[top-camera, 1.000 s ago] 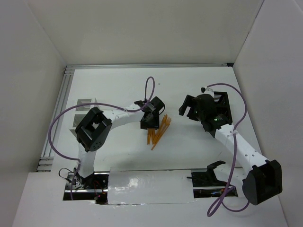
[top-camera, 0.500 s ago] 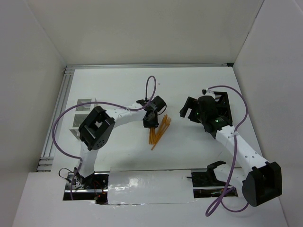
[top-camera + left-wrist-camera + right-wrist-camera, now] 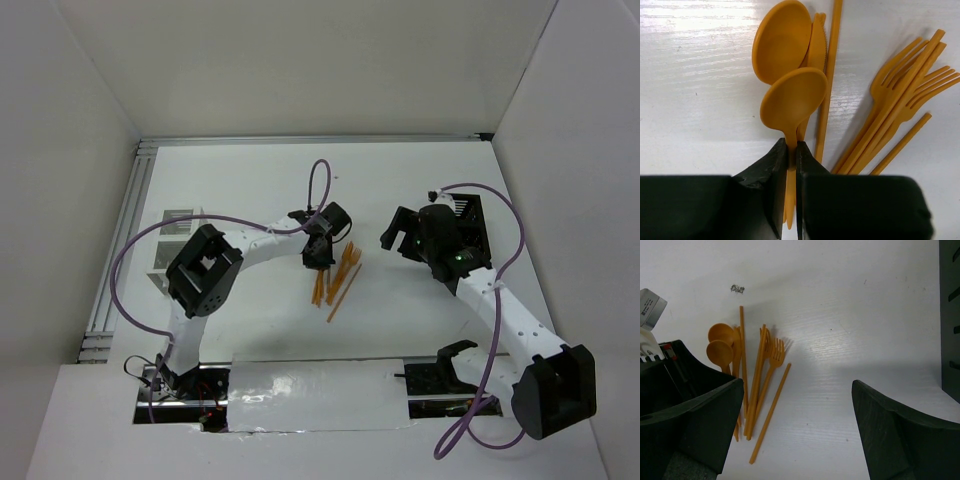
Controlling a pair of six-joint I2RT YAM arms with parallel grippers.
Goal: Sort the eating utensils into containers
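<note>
Several orange utensils (image 3: 338, 280) lie in a loose pile at mid-table. In the left wrist view, two spoons (image 3: 792, 102), a knife and several forks (image 3: 905, 85) show. My left gripper (image 3: 318, 260) is at the pile's left end, shut on the handle of the nearer spoon (image 3: 790, 150), whose bowl sticks out past the fingertips. My right gripper (image 3: 398, 232) is open and empty, to the right of the pile, which also shows in the right wrist view (image 3: 757, 385). The black caddy (image 3: 470, 225) stands behind the right gripper. The white caddy (image 3: 172, 240) is at the left, partly hidden by my left arm.
White walls enclose the table on three sides. A metal rail (image 3: 125, 240) runs along the left edge. Purple cables loop above both arms. The black caddy's slotted wall (image 3: 951, 315) is at the right edge of the right wrist view.
My left gripper has shifted slightly toward the back at the pile, and the utensils have spread a little, one piece now lying nearer the front. The right gripper has barely moved.
</note>
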